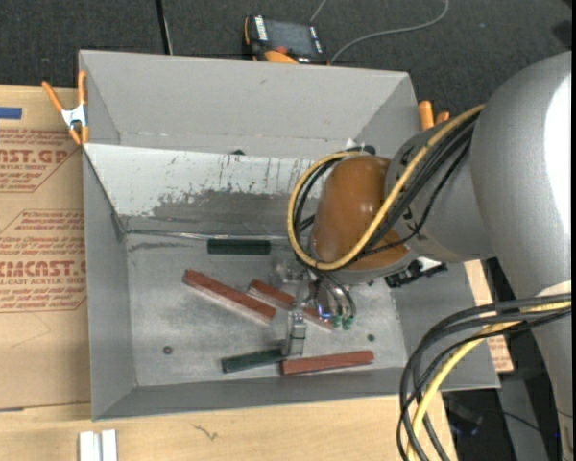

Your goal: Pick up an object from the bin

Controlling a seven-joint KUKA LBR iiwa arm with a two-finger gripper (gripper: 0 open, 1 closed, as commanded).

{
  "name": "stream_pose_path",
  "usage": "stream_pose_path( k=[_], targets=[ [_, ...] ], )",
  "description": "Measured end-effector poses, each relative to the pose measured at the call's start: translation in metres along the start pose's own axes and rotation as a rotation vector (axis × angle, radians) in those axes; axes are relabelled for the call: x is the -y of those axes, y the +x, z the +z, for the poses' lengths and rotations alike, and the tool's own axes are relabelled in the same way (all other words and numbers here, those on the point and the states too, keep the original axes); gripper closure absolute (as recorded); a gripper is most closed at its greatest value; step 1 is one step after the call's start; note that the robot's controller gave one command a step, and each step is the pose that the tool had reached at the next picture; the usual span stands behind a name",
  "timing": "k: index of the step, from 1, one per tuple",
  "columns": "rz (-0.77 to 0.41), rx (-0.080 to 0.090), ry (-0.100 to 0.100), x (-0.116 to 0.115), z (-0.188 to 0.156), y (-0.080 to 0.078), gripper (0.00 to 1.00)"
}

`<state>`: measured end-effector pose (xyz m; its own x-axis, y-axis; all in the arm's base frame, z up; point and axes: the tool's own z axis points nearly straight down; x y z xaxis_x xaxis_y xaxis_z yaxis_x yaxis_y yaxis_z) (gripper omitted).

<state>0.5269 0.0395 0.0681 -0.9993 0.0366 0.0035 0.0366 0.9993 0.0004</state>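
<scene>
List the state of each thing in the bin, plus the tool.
tool: low in the bin, above where the two front sticks meet
back green stick: flat, at the back wall's foot, apart from the rest
long red-brown stick: flat, diagonal, mid-floor
short red-brown stick: flat, right end hidden under the arm
front green stick: flat, near the front wall
front red-brown stick: flat, right of the green one

Dark floor (480, 27), perhaps carpet, with a thin cable (374, 38) and black-and-orange device (283, 38); pale wooden tabletop (269, 437) below.
</scene>
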Motion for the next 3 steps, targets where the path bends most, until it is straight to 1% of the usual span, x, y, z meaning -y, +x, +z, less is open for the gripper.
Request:
stream_pose_path(
  k=[1, 2, 3],
  targets=[
    [0.002, 0.005, 0.0, 0.001, -0.002, -0.002, 1.0],
    [-0.028, 0.012, -0.002, -0.009, -0.164, 0.012, 1.0],
    [-0.055, 0.001, 0.002, 0.012, -0.076, -0.038, 1.0]
  ],
)
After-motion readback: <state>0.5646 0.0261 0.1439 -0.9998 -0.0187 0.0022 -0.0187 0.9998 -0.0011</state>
